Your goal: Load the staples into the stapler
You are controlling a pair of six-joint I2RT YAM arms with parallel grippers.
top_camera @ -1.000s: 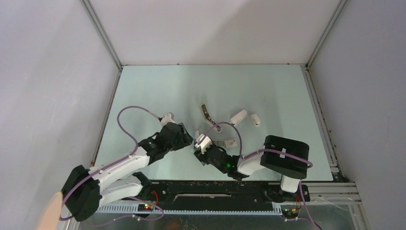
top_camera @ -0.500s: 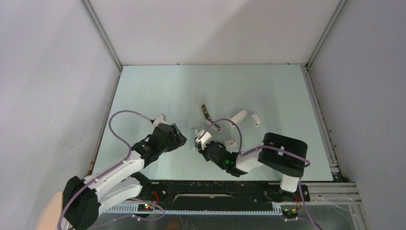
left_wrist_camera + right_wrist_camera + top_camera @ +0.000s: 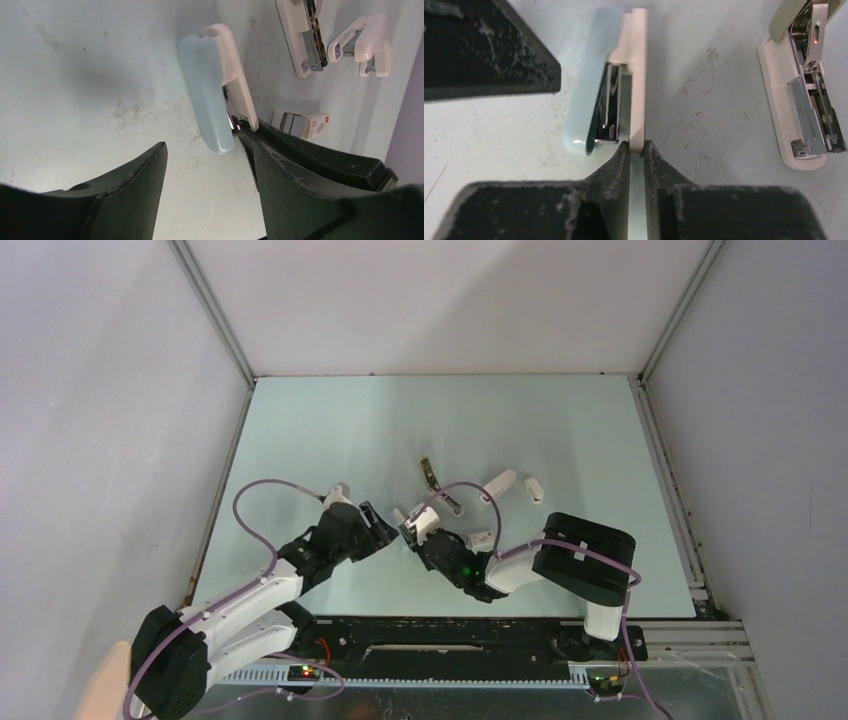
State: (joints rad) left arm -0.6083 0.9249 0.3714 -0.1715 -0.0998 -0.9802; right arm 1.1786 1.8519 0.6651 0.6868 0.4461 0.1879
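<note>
Closing in, the right tool (image 3: 636,147) now narrowly pinches the cream base of the stapler (image 3: 586,95), whose long axis runs straight away from it. The left tool (image 3: 202,145) stands half open beside it, holding nothing. What look like the staples (image 3: 483,537) lie right of centre, nearer the right arm.

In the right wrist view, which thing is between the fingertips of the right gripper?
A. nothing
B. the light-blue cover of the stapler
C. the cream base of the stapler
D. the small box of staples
C: the right gripper is shut on the near end of the cream base, and the light-blue cover lies outside the fingertips, to their left in that view.
</note>
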